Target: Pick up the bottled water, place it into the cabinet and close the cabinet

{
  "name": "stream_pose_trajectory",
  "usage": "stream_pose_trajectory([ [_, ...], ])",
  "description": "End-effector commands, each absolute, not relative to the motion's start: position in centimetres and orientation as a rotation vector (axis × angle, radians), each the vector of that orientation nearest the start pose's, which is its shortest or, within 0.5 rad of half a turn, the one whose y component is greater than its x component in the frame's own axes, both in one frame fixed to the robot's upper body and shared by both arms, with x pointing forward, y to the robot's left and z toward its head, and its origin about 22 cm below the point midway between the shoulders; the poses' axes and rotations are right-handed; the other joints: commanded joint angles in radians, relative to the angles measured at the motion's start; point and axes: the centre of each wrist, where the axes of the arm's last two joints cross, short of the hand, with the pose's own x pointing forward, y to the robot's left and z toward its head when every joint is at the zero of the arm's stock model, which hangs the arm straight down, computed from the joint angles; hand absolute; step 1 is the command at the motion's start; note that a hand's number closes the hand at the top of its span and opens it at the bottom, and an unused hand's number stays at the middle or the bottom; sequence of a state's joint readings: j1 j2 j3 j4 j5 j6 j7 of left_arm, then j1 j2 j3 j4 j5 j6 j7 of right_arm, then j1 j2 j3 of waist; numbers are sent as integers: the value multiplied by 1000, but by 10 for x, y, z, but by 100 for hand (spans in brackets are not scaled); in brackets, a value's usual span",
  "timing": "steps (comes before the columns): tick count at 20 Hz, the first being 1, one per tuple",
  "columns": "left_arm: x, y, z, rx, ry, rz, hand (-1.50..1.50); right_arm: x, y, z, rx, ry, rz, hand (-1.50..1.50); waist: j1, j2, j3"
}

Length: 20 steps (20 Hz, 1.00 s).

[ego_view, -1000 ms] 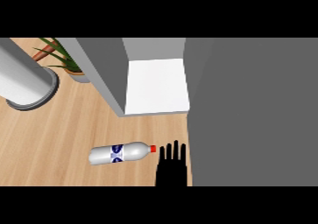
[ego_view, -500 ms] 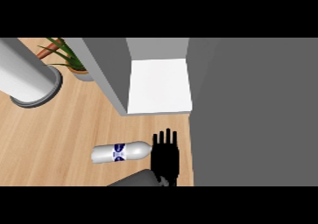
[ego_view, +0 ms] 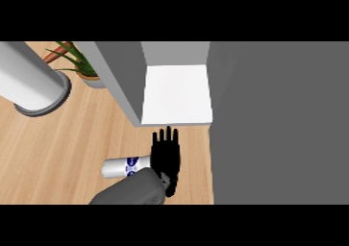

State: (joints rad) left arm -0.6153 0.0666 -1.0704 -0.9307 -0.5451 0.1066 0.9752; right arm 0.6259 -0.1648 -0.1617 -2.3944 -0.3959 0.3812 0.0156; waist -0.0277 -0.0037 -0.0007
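The left hand (ego_view: 166,154) enters the head view from the 6 o'clock edge on a grey forearm (ego_view: 131,191). Its fingers are straight and extended toward 12 o'clock; the hand grips nothing.

The bottled water (ego_view: 126,166) lies on its side on the wooden counter (ego_view: 56,149), at 9 o'clock of the hand. The hand and forearm cover the bottle's 3 o'clock end. Whether the palm touches the bottle cannot be told.

The cabinet (ego_view: 178,93) stands open at 12 o'clock of the hand, its white floor exposed. Its grey door (ego_view: 283,125) fills the 3 o'clock side of the view.

A grey cylinder (ego_view: 26,84) stands at 10 o'clock. A potted plant (ego_view: 81,65) stands between the cylinder and the cabinet wall.

The right hand does not appear.
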Motion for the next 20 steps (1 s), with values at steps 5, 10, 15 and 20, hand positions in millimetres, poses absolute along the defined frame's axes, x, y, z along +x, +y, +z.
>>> stream_pose_trajectory([
  [5,277,77,-56,921,-718,-1316,-150,52,-286,157,268,-1919,110,-150,4,-2,0],
  [10,277,110,-63,945,-722,-1313,-150,49,-292,153,292,-1913,108,-150,8,-1,0],
  [15,285,124,-47,934,-775,-1277,-150,37,-290,156,252,-1898,115,-150,4,-6,0],
  [20,286,142,-53,850,-766,-1184,-150,39,-291,151,258,-1899,119,-150,5,-1,-1],
])
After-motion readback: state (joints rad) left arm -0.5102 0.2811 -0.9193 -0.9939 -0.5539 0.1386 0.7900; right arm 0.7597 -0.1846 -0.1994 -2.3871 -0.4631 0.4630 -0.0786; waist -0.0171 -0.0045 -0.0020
